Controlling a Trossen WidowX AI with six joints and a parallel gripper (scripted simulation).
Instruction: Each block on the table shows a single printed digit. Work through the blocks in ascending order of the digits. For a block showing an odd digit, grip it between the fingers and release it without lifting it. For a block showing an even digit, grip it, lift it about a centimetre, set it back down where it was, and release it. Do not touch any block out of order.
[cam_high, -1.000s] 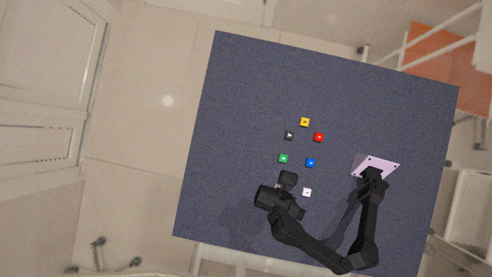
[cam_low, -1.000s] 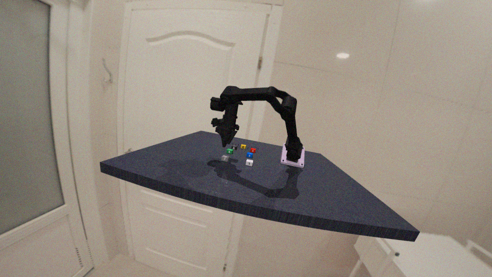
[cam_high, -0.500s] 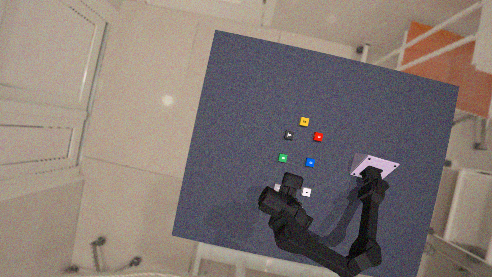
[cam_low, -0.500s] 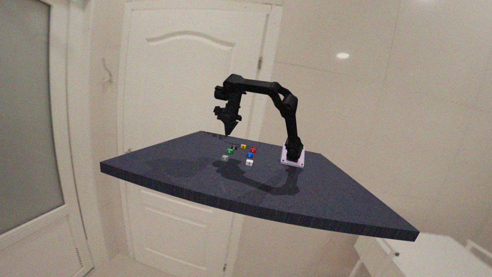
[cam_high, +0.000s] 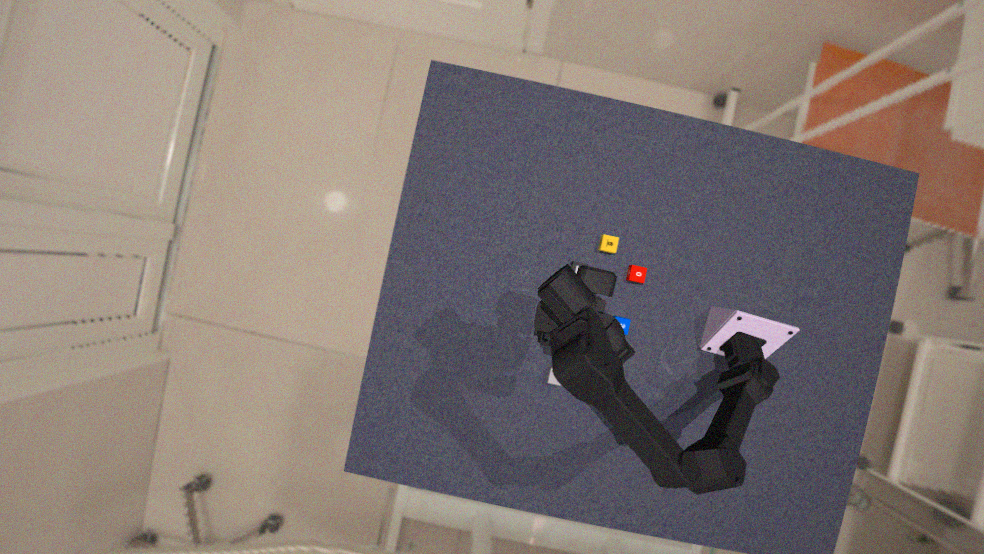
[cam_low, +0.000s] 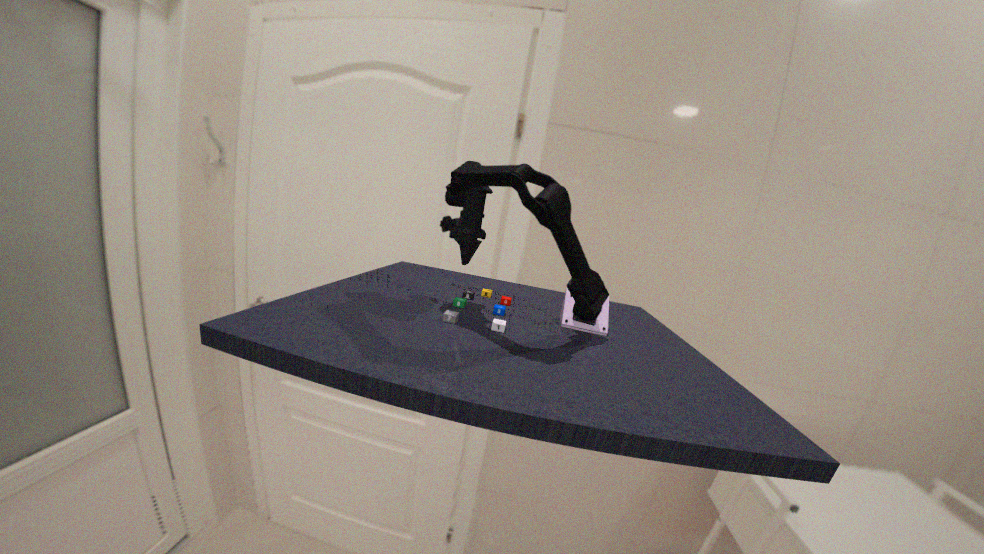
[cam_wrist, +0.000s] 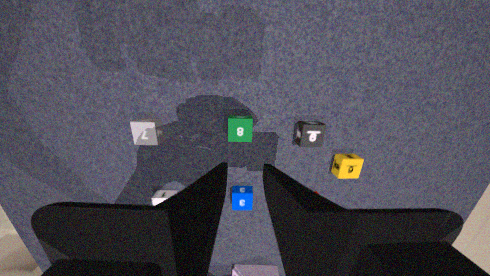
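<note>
My gripper (cam_high: 596, 278) (cam_low: 466, 260) (cam_wrist: 245, 169) hangs high above the table with its fingers drawn narrow and nothing between them. In the wrist view, far below, I see a grey block marked 7 (cam_wrist: 144, 133) (cam_low: 451, 315), a green block marked 8 (cam_wrist: 240, 129) (cam_low: 459, 302), a black block (cam_wrist: 308, 134) (cam_low: 468, 295), a yellow block (cam_wrist: 347, 165) (cam_high: 608, 242) (cam_low: 486, 293), a blue block (cam_wrist: 242, 198) (cam_high: 623, 323) (cam_low: 499, 310) and a white block (cam_wrist: 162, 197) (cam_low: 498, 325). A red block (cam_high: 637, 273) (cam_low: 506, 300) lies right of the gripper. The arm hides the green, black and white blocks in the top view.
The blocks lie on a dark blue table (cam_high: 619, 137) (cam_low: 482, 385). The arm's pale base plate (cam_high: 764, 323) (cam_low: 599, 320) stands to the right of the blocks. The arm's shadow falls over the blocks.
</note>
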